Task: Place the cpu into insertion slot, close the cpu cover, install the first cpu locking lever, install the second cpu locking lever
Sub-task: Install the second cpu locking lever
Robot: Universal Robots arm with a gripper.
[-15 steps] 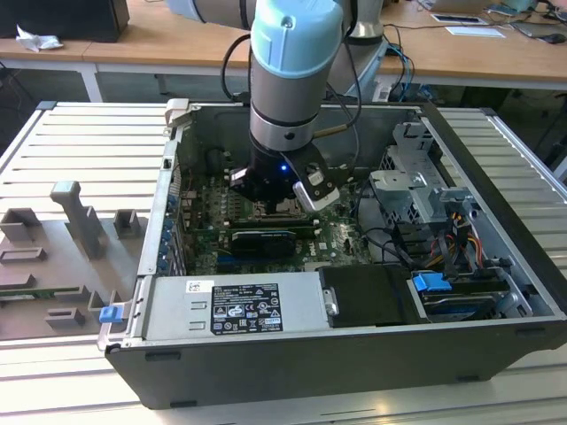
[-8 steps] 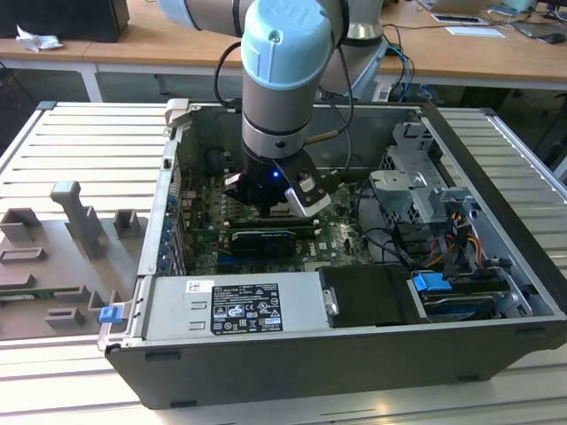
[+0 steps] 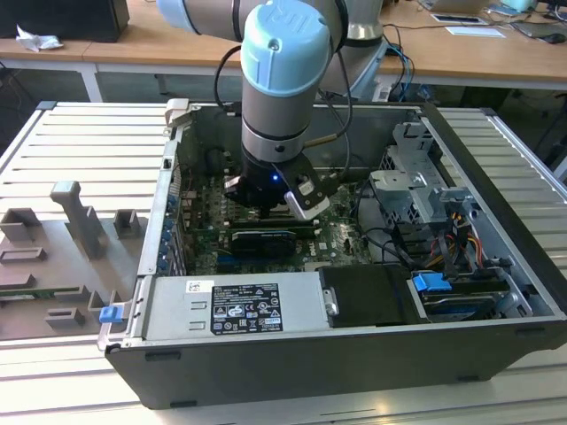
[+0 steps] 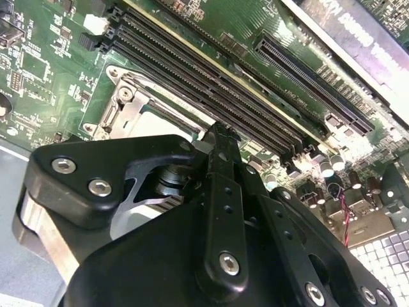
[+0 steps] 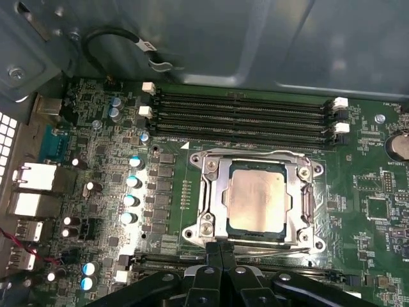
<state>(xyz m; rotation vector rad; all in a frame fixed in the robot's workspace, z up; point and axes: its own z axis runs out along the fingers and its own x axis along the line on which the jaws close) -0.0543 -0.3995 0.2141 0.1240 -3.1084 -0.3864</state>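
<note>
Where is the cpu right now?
In the first wrist view the cpu lies flat in the insertion slot, framed by the cpu cover, beside the long black memory slots.

Just beyond the black gripper [image 5: 220, 252], the cpu [image 5: 257, 199] shows pale silver-beige inside the shiny silver cpu cover [image 5: 214, 192]. Around them the circuit board [image 5: 358, 211] is green, with black memory slots [image 5: 243, 118] farther off.

The cpu [image 5: 255, 201] is seated in the insertion slot [image 5: 307, 211], just beyond the end effector [image 5: 222, 251], with the cpu cover [image 5: 214, 192] laid flat around it. The memory slots [image 5: 243, 118] are set farther beyond the cover.
</note>
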